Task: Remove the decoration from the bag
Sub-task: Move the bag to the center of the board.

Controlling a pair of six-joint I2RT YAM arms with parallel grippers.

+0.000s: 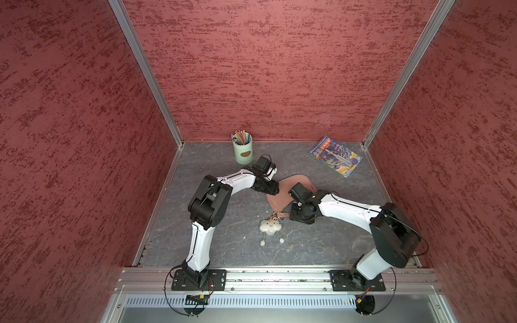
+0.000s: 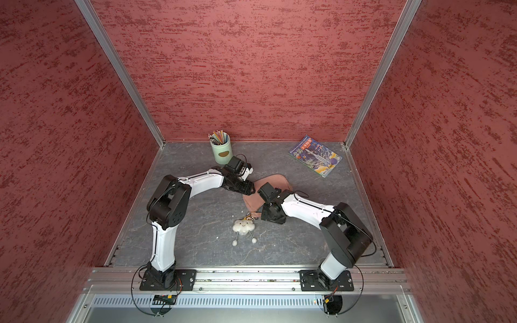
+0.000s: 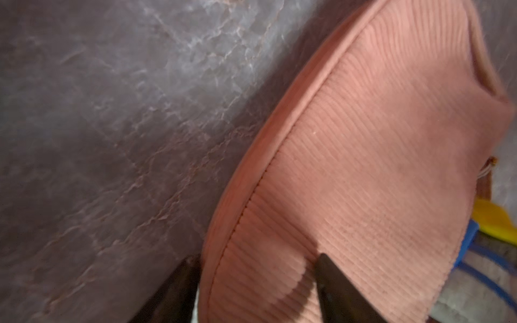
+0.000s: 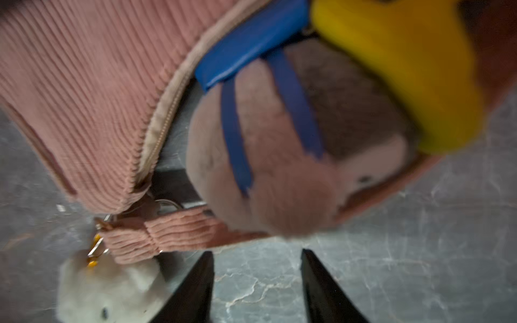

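Note:
The dusty-pink ribbed bag (image 1: pixel 279 195) (image 2: pixel 275 181) lies flat mid-table, partly under both wrists. My left gripper (image 1: pixel 275 190) (image 3: pixel 258 257) straddles its stitched far-left rim: one finger sits outside the edge, the other presses into the fabric, and a fold bulges between them. The white cloud decoration (image 1: pixel 270 226) (image 2: pixel 244 226) (image 4: pixel 106 290) lies face-up just in front of the bag, its gold clasp (image 4: pixel 96 246) still at the strap end (image 4: pixel 167 232). My right gripper (image 1: pixel 292 216) (image 4: pixel 256 251) hovers open beside the decoration, with only bare table between its fingers.
A plush charm with blue straps and a yellow part (image 4: pixel 279 139) (image 3: pixel 492 221) lies against the bag's zipper side. A green pencil cup (image 1: pixel 242 151) stands at the back, and a magazine (image 1: pixel 335 156) lies back right. Red walls enclose three sides.

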